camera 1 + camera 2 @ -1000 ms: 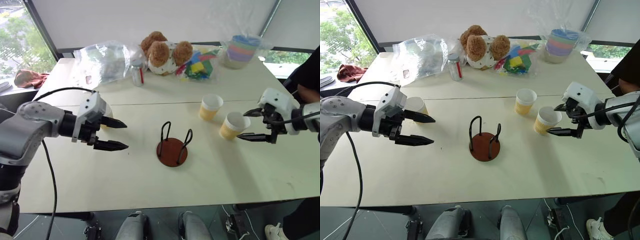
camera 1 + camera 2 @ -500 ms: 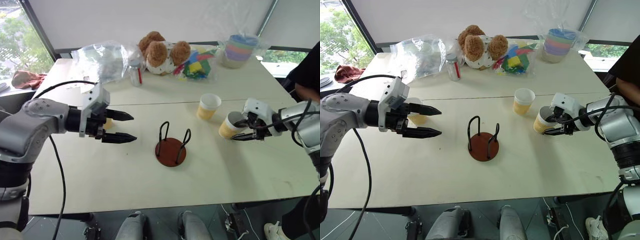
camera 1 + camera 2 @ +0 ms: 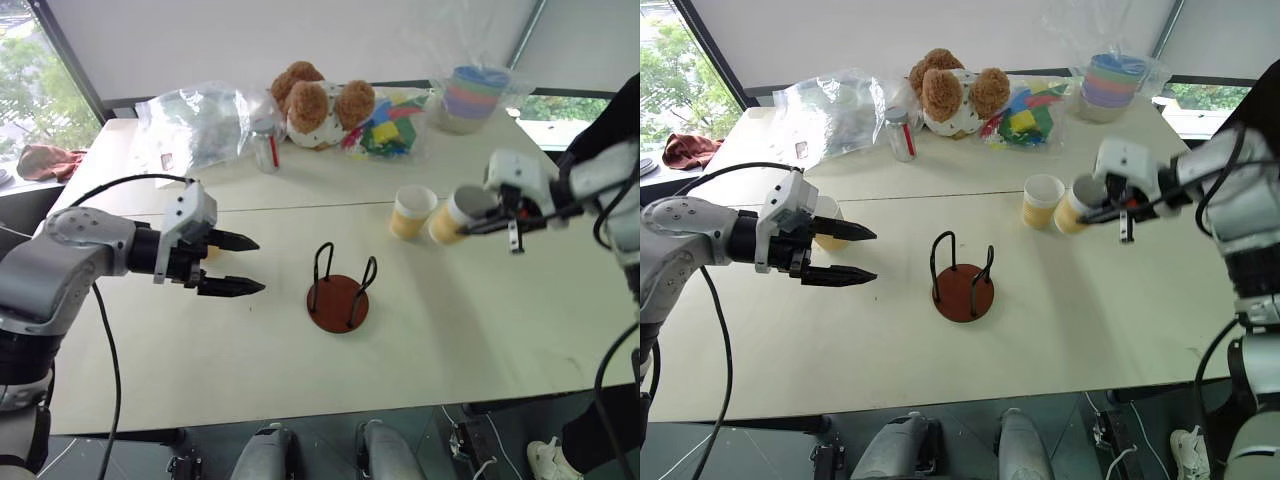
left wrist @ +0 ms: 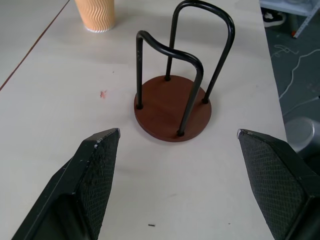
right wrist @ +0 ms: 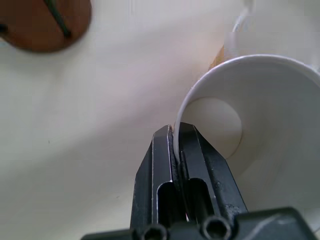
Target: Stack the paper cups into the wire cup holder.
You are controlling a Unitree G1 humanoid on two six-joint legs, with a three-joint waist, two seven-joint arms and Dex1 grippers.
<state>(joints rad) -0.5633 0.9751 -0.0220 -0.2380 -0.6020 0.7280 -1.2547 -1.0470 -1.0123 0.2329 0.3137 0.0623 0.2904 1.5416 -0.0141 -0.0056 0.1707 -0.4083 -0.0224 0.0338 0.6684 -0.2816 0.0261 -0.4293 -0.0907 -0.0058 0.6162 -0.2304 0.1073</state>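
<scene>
Above the table [image 3: 480, 330], the right end effector [image 3: 490, 222] pinches one paper cup [image 3: 452, 214] by its rim; the wire cup holder [image 3: 338, 293] stands empty, so all stacking remains. The left end effector [image 3: 232, 265] gapes, holding nothing.

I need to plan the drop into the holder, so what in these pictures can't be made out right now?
- Third paper cup: mostly hidden behind the left gripper in the head views.
- Held paper cup: the right gripper pinches its rim; its right side is cut off in the right wrist view.
- Wire cup holder: cut off by the right wrist view's edge.
- Bottle label: too small to read.
</scene>
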